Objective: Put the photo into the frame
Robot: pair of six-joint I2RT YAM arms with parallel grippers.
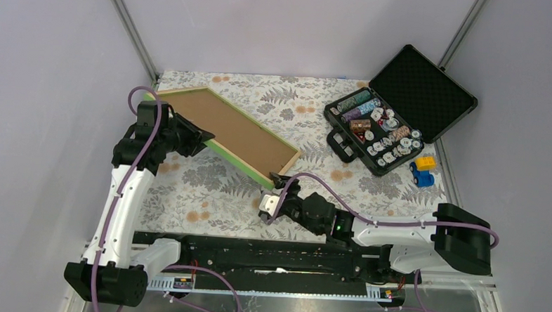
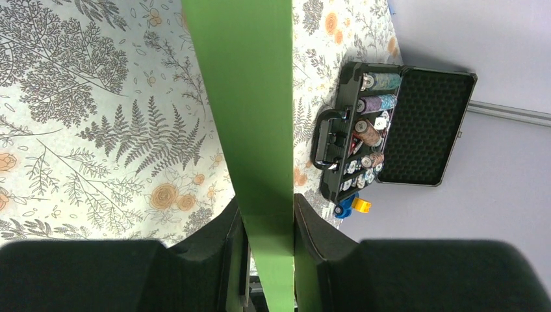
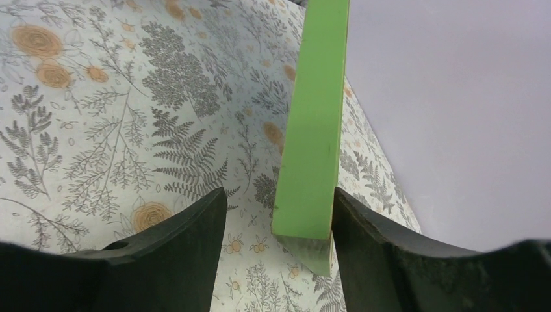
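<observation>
Now the left end effector [image 1: 198, 136] grips the frame [image 1: 238, 163] around the middle of its near long side and holds it tilted, brown back up, over the table [image 1: 208, 195]. The right end effector [image 1: 277, 185] is open around the frame's near corner.

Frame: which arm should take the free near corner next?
Right. The right claw straddles the frame at its near corner, jaws open with a gap on one side. The left claw is occupied, clamped on the middle of the frame's near long side.

The left black two-finger gripper [image 2: 266, 201] clamps the green-faced picture frame [image 2: 243, 97]; the right black two-finger gripper [image 3: 278, 195] straddles its corner, seemingly not closed.
</observation>
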